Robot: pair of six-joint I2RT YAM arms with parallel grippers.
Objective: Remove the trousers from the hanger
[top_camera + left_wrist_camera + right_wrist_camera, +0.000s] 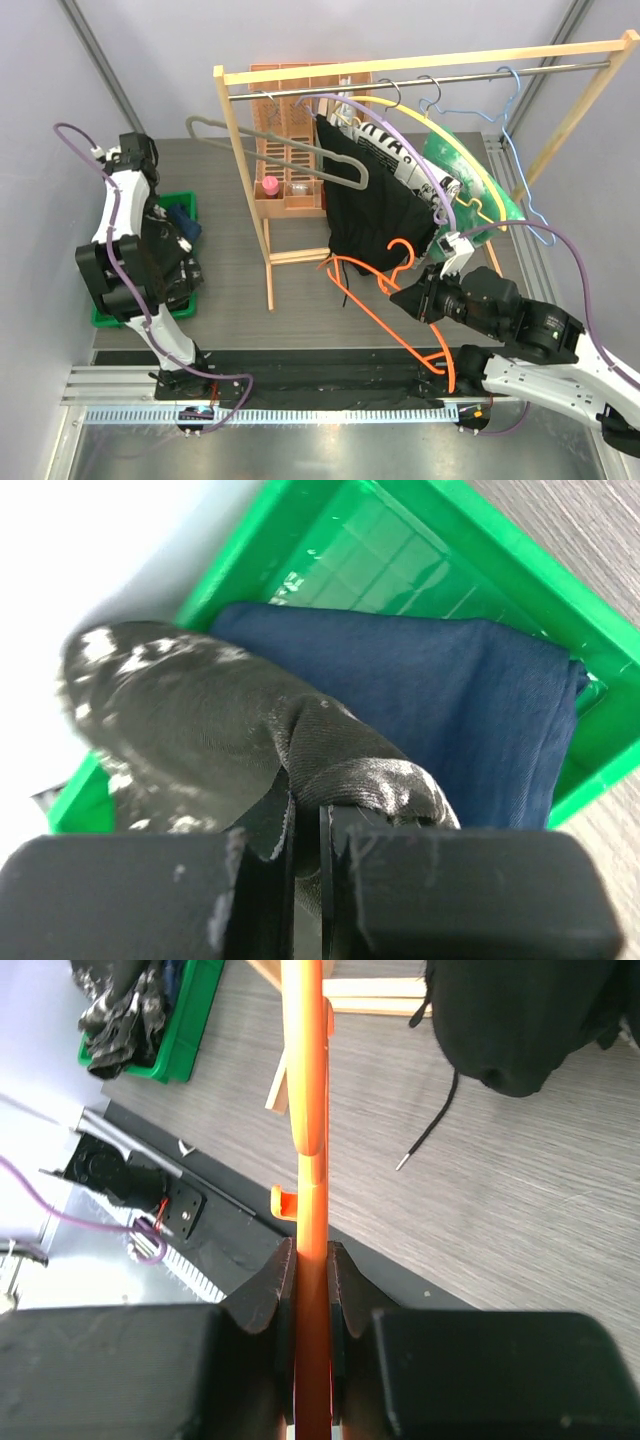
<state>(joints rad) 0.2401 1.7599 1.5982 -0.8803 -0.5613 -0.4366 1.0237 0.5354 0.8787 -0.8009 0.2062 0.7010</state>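
The black white-speckled trousers (200, 710) hang bunched over the green bin (520, 550), with one fold pinched in my left gripper (307, 820), which is shut on it. The navy blue trousers (450, 700) lie folded inside the bin. In the top view my left gripper (185, 248) is over the bin (180, 200) at the table's left. My right gripper (311, 1260) is shut on the bare orange hanger (305, 1080). In the top view it (400, 292) holds this hanger (364, 277) low in front of the rack.
A wooden clothes rack (245, 180) stands mid-table. A plain black garment (375, 215), a black-and-white lettered cloth (385, 150) and a green cloth (450, 160) hang on it. A grey hanger (270, 140) and a blue wire hanger (520, 150) hang there too, and an orange slatted tray (290, 130) is behind.
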